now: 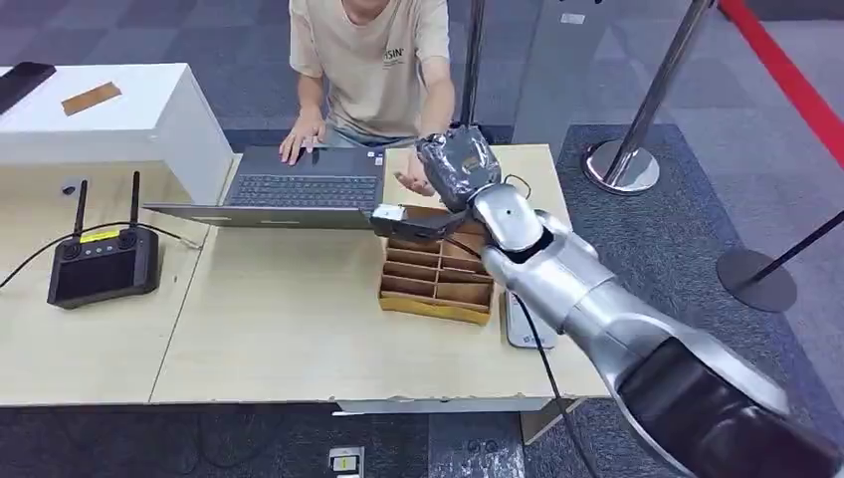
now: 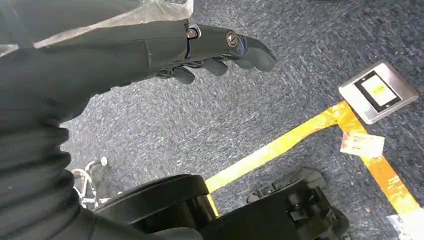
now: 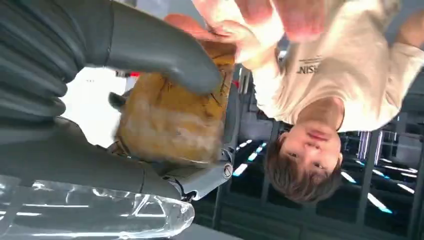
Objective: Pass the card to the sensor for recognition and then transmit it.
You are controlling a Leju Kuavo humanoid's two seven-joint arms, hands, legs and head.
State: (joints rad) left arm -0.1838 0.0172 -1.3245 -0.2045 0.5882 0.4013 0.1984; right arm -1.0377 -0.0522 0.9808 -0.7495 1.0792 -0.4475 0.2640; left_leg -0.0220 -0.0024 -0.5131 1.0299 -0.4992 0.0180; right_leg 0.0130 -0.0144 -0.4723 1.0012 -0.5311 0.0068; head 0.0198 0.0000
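Gripping the brown card [image 3: 170, 122] between thumb and fingers, my right hand [image 1: 458, 167] is reaching out at about one o'clock, past the cardboard organizer [image 1: 436, 274] and beside the laptop [image 1: 299, 187]. At twelve o'clock a person's hand [image 1: 416, 179] is touching the card's far edge. My left hand [image 2: 200, 47] is hanging over the grey carpet [image 2: 200, 125], fingers loosely curled, holding nothing.

Silver right arm [image 1: 587, 289], black cable; right hand [image 1: 456, 164] plastic-wrapped, grey.
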